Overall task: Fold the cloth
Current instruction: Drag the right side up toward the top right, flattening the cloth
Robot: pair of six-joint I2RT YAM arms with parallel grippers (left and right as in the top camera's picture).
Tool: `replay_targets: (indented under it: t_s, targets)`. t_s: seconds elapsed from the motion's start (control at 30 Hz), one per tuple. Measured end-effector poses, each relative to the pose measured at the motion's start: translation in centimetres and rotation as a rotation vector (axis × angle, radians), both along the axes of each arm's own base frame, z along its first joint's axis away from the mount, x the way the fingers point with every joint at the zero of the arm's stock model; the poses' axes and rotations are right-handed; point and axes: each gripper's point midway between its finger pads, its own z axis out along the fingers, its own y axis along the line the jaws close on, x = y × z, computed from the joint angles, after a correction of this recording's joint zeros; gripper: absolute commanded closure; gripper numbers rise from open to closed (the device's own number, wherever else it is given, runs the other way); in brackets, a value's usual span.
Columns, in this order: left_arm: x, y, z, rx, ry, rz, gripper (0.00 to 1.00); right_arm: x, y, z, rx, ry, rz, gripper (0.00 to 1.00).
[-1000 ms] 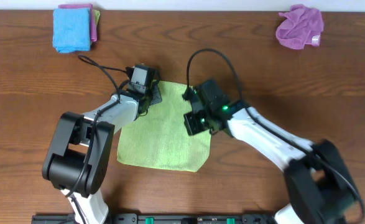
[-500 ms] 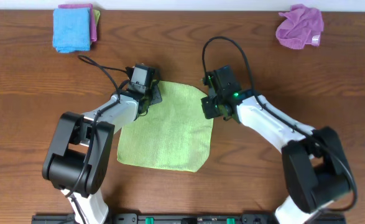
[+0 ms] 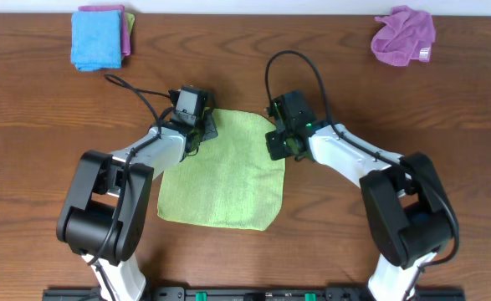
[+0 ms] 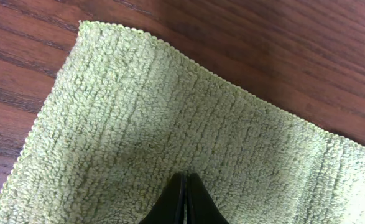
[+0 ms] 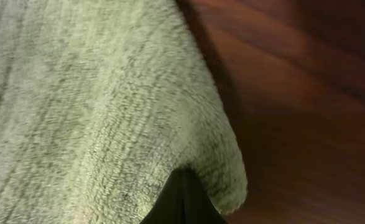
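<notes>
A light green cloth [image 3: 224, 180] lies spread roughly square on the wooden table. My left gripper [image 3: 205, 127] is at its far left corner, fingers shut and pressed into the cloth; in the left wrist view the closed tips [image 4: 185, 180] sit on the flat cloth [image 4: 170, 106]. My right gripper [image 3: 274, 144] is at the far right corner, shut on the cloth. In the right wrist view the cloth's edge [image 5: 76, 93] curls over the closed tips [image 5: 182, 177] and is lifted slightly off the table.
A folded blue cloth [image 3: 97, 38] lies on a pink one [image 3: 128, 33] at the far left. A crumpled purple cloth [image 3: 404, 35] lies at the far right. Cables loop above both wrists.
My right gripper has moved away and to the right, pulling the cloth's far right corner out so the cloth is spread wider. The left arm has not moved.
</notes>
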Motion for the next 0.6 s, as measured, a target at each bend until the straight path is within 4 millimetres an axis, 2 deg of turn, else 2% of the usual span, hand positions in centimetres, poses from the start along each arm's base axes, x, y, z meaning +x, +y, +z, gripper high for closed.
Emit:
replay_targets:
  t_s: [0.07,0.23,0.33,0.5,0.6]
  targets:
    - [0.0,0.0,0.0,-0.005,0.001,-0.001,0.94,-0.9,1.0,0.0,0.006,0.022,0.030,0.99]
    - [0.0,0.0,0.0,-0.008,0.002,0.000,0.94,-5.1,4.7,-0.1,0.024,0.116,0.142,0.99]
    - [0.0,0.1,0.0,-0.015,0.005,0.000,0.94,-6.8,5.9,-0.2,0.029,0.149,0.180,0.99]
    - [0.1,0.1,0.0,-0.049,0.014,-0.003,0.94,-6.6,5.6,-0.2,0.046,0.171,0.122,0.99]
    - [0.0,0.1,0.0,-0.053,0.018,-0.003,0.94,-5.3,3.6,-0.2,0.051,0.182,0.037,0.99]
